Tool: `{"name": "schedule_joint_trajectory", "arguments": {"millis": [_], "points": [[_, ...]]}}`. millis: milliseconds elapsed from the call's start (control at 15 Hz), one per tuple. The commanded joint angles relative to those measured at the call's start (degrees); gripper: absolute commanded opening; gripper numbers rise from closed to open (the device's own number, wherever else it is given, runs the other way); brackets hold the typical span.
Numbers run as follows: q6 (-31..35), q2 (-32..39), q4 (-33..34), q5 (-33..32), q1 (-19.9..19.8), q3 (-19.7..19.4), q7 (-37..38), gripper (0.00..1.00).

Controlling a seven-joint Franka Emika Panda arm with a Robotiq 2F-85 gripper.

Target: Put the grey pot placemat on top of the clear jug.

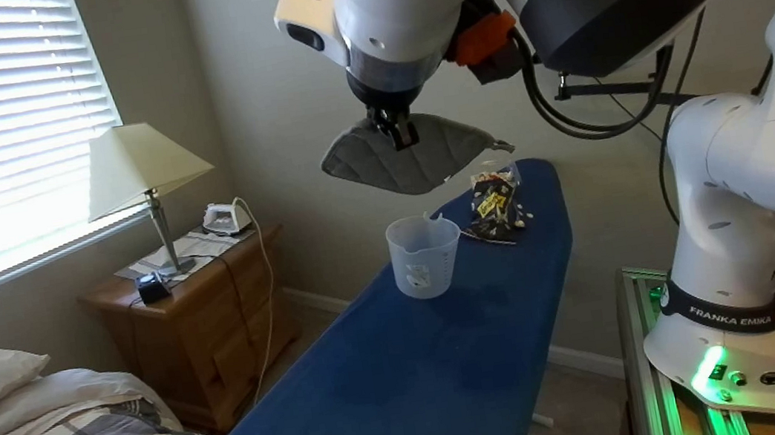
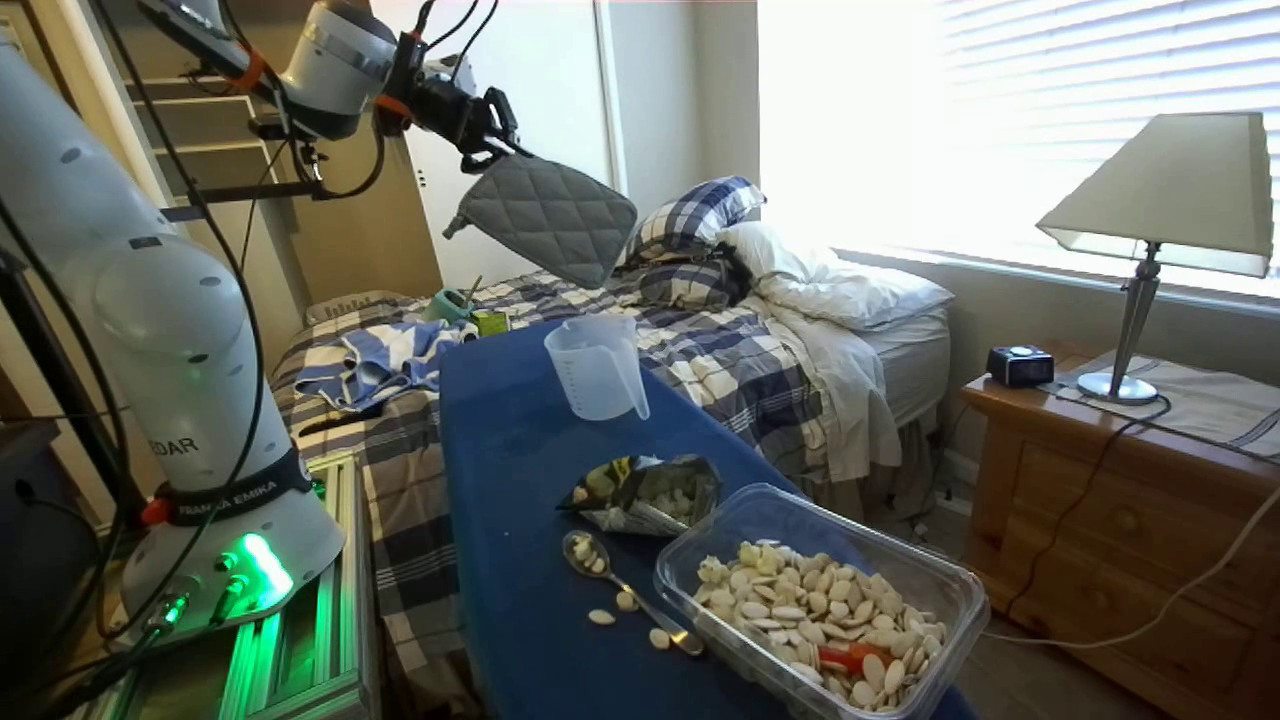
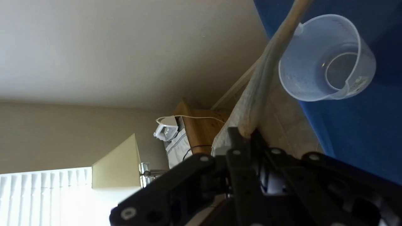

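The grey pot placemat [image 2: 552, 218] is hanging tilted in the air, higher than the clear jug [image 1: 423, 261] and apart from it; the gripper [image 3: 246, 135] is pinching the placemat by one edge, clamped on the fabric; the jug is standing upright on the blue ironing board [image 1: 395, 389]; near it an opened bag [image 2: 640, 492] is lying; near the bag, a spoon [image 2: 632, 588] is resting just beside a plastic tub [image 2: 868, 533] that is holding pale seeds [image 2: 800, 612]; farther off, a lamp [image 1: 145, 165] is standing on a wooden nightstand [image 1: 201, 339].
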Motion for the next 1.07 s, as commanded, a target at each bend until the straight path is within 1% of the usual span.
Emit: {"name": "schedule_joint_trajectory", "arguments": {"millis": [0, 200, 733, 867, 1000], "points": [[1.3, -4.1, -4.7, -1.9, 0.9, -2.5, -1.9, 0.03], [3.0, -5.5, -7.3, -2.5, 0.8, -4.1, -2.5, 0.03], [14.4, -3.6, -10.0, -6.9, -0.4, -7.4, -1.9, 0.03], [14.8, -3.2, -10.1, -6.2, -0.4, -7.4, -2.4, 0.03], [13.7, -3.1, -10.1, -5.3, -0.3, -7.1, -2.7, 0.03]]}}
